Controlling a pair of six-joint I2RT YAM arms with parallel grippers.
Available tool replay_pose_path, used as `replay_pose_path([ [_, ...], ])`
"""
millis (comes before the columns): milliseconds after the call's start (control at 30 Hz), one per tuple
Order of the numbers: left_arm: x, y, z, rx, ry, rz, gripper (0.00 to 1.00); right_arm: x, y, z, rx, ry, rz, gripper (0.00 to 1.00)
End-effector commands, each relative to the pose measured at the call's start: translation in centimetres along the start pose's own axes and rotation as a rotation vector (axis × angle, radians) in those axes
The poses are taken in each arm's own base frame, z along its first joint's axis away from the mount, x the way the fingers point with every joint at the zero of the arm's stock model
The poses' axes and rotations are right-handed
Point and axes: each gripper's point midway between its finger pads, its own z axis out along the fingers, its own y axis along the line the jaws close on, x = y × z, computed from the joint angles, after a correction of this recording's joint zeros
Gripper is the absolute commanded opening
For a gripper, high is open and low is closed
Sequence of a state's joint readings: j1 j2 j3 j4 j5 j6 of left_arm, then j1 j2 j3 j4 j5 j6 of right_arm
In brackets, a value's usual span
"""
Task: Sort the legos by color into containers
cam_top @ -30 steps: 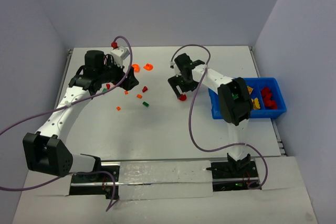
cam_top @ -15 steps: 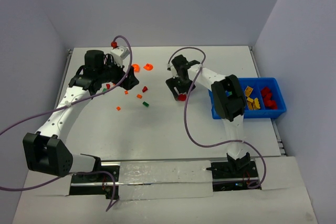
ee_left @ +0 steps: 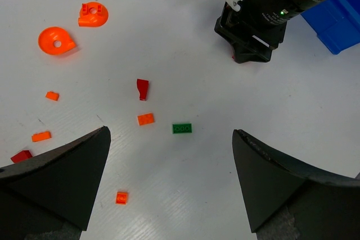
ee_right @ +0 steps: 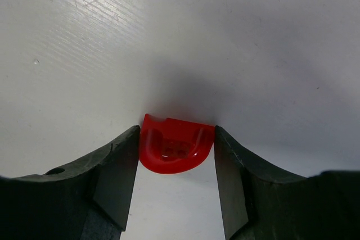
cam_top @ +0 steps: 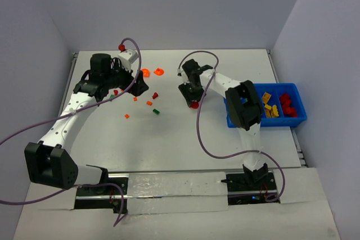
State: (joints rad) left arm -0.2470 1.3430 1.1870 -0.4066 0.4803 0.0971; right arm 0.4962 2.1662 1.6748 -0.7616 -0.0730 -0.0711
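- Pinching a red brick (ee_right: 174,151) between both fingers, the right gripper (ee_right: 176,139) sat mid-table (cam_top: 169,144) with room on all sides.
- Blue bin (cam_top: 293,121) stood at the table's right edge, with yellow bricks (cam_top: 271,109) in the middle compartment and red ones (cam_top: 287,103) in the right.
- Left gripper (ee_left: 171,178) hung open over loose bricks (ee_left: 145,119), well apart from the right arm.

My top camera sits above and behind both arm bases (cam_top: 250,181) and looks down on the whole counter (cam_top: 169,144). The left wrist camera hangs high, looking down between its own fingers (ee_left: 56,178); with the top view it shares the loose bricks (ee_left: 145,119) and the right pincer (ee_left: 243,54). The right wrist camera is very near the counter and sees only one red brick (ee_right: 175,145).
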Motion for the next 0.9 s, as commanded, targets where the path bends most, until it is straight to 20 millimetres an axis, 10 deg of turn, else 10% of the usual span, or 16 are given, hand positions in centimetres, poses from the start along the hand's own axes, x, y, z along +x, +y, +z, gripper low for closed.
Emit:
replay_pose_path([
  [0, -2.2, 0.0, -0.2, 0.007, -0.063, 0.031, 0.99, 0.1, 0.9, -1.0, -0.016, -0.012, -0.005, 0.51],
  [400, -2.7, -0.2, 0.0, 0.026, -0.066, 0.016, 0.99, -0.6, 0.5, -13.7, -0.067, -0.244, 0.003, 0.50],
  [867, -2.9, 0.1, 0.9, 0.035, -0.063, -0.002, 0.99, 15.0, -22.3, -22.4, 0.364, -0.207, 0.377, 0.50],
])
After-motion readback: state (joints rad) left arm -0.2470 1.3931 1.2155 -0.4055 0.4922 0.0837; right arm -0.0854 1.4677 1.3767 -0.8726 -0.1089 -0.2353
